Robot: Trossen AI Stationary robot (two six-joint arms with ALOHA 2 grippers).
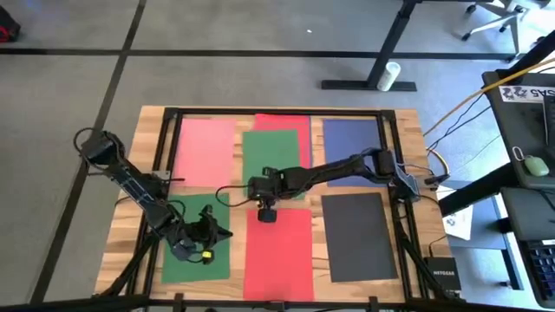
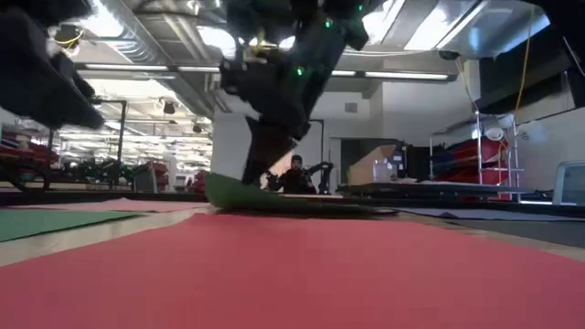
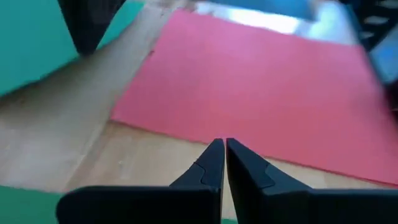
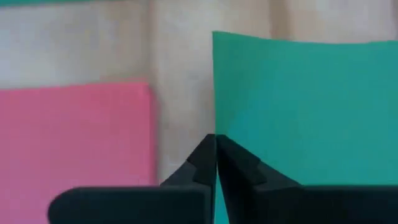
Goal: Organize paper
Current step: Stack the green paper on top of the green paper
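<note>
Coloured paper sheets lie flat on the wooden table: pink (image 1: 204,149), red (image 1: 282,121), navy blue (image 1: 351,139) and a green sheet (image 1: 276,160) along the far side; black (image 1: 355,234), red (image 1: 277,253) and green (image 1: 192,247) along the near side. My right gripper (image 1: 257,192) is shut on the far green sheet (image 4: 298,112) at its near left corner. My left gripper (image 1: 208,236) hangs shut over the near green sheet, its fingertips (image 3: 224,146) facing the near red sheet (image 3: 261,93). I cannot tell whether it touches anything. My right gripper pinches the far green sheet's near edge (image 4: 215,127) near its left corner, between the two fingers. The fingers come from the table's right side, slanting down. That corner (image 2: 219,187) curls up off the table, and the remainder of the sheet lies flat.
A black frame (image 1: 173,111) runs around the table top. Bare wood shows in strips between the sheets (image 1: 236,208). Cables and a small box (image 1: 440,270) sit at the table's right edge.
</note>
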